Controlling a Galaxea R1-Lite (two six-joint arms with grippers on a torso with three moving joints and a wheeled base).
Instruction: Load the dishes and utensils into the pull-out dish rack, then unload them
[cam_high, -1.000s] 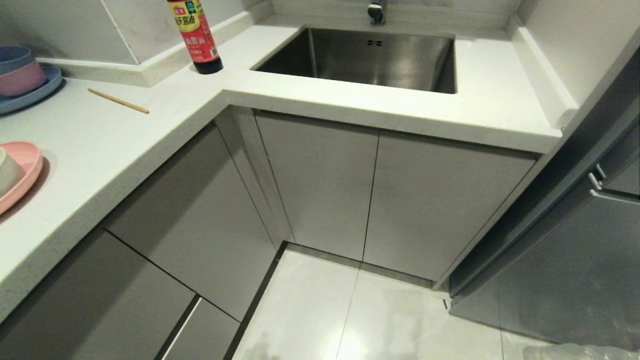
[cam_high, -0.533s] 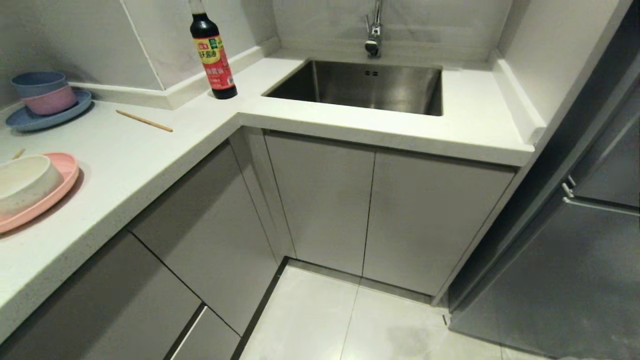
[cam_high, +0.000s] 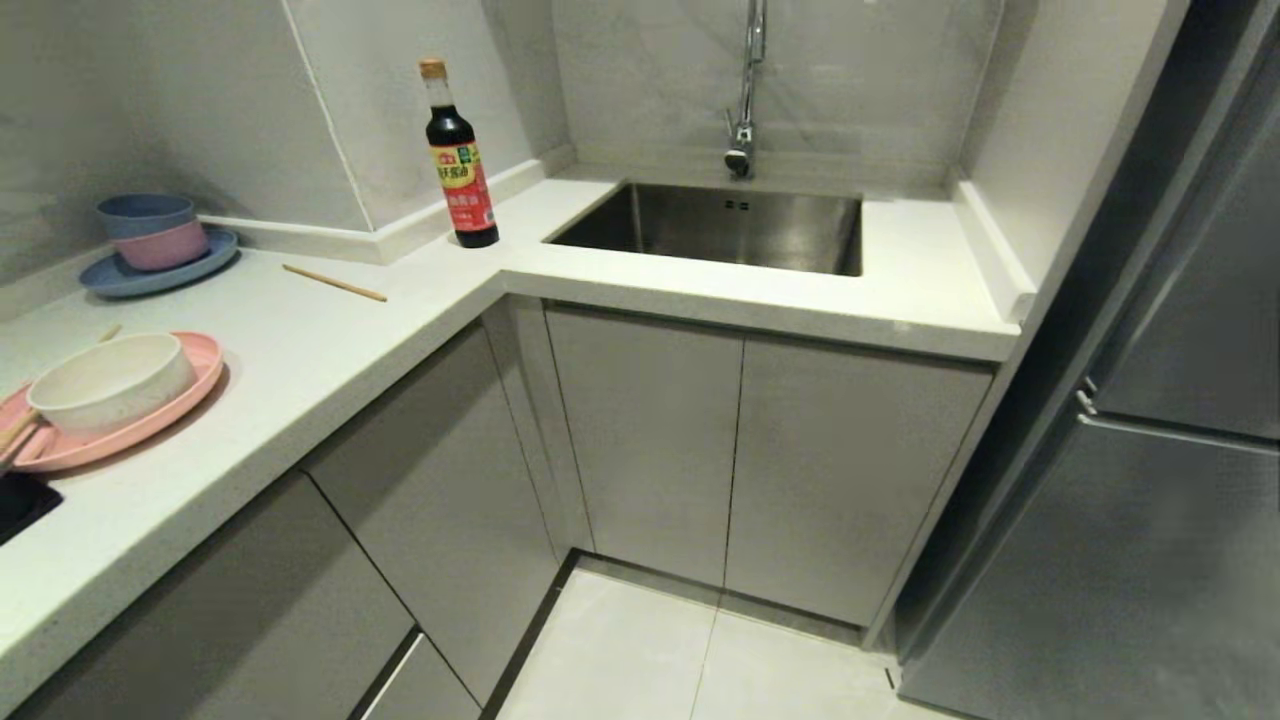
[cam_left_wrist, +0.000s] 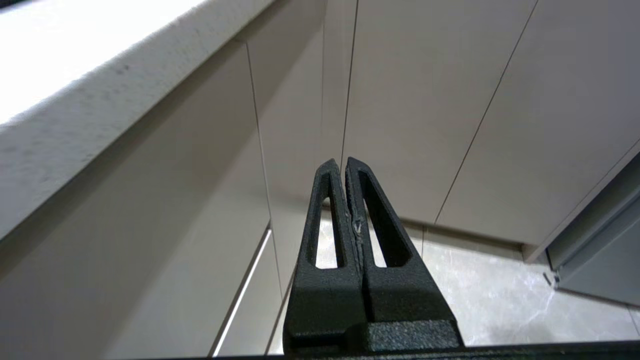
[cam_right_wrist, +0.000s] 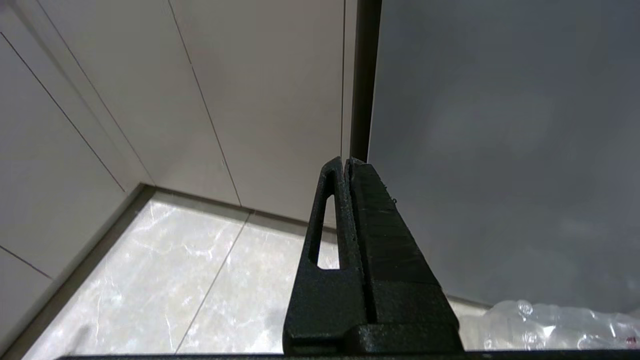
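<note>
A salmon-pink plate (cam_high: 165, 420) lies on the white counter (cam_high: 300, 350) at the left of the head view, and a cream-white bowl (cam_high: 112, 380) stands on it. One wooden chopstick (cam_high: 334, 283) lies alone further back on the counter. Another thin wooden end (cam_high: 108, 333) shows behind the bowl. The pull-out dish rack is out of view; only closed grey fronts (cam_high: 420, 500) show below the counter. Neither gripper is in the head view. My left gripper (cam_left_wrist: 344, 162) is shut and empty, low before the cabinet fronts. My right gripper (cam_right_wrist: 346, 161) is shut and empty too, over the floor near the fridge.
A soy sauce bottle (cam_high: 460, 160) stands at the counter's inner corner beside the steel sink (cam_high: 720, 225) with its tap. Stacked blue and pink bowls (cam_high: 150, 232) rest on a blue plate at the back left. A grey fridge (cam_high: 1150, 500) fills the right. Crumpled clear plastic (cam_right_wrist: 550, 325) lies on the floor.
The whole head view has shifted: the camera now looks higher, so more of the wall, tap, plate and bowl shows. Nothing on the counter has moved.
</note>
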